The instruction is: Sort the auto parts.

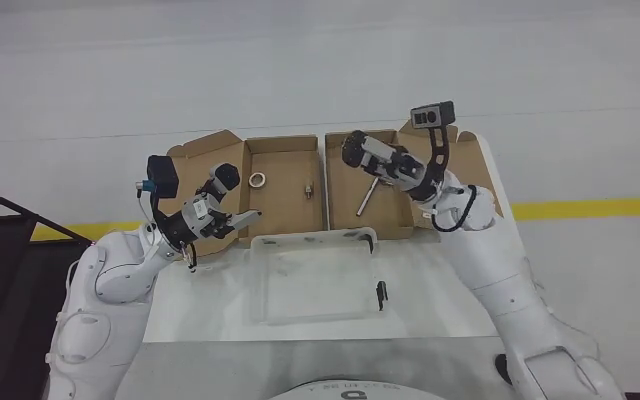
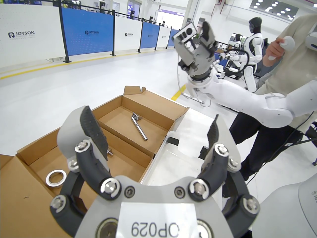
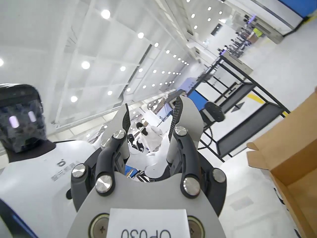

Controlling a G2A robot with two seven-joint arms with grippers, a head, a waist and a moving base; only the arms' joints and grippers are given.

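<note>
Small black part (image 1: 380,293): lies at right end of clear tray (image 1: 310,285), long axis front-to-back. Nearer right gripper (image 3: 152,105), parted, empty, over right box (image 1: 345,200); left gripper (image 2: 151,118) wide apart, empty.

Ring (image 1: 257,180) and bolt (image 1: 308,189) in left box (image 1: 285,205) — rod (image 1: 366,198) in right box (image 1: 338,203).

1. The white table (image 1: 440,290) carries three containers.
2. The left cardboard box (image 1: 285,205) and right cardboard box (image 1: 345,200) sit side by side at its far edge.
3. A clear tray (image 1: 310,240) lies just before them.
</note>
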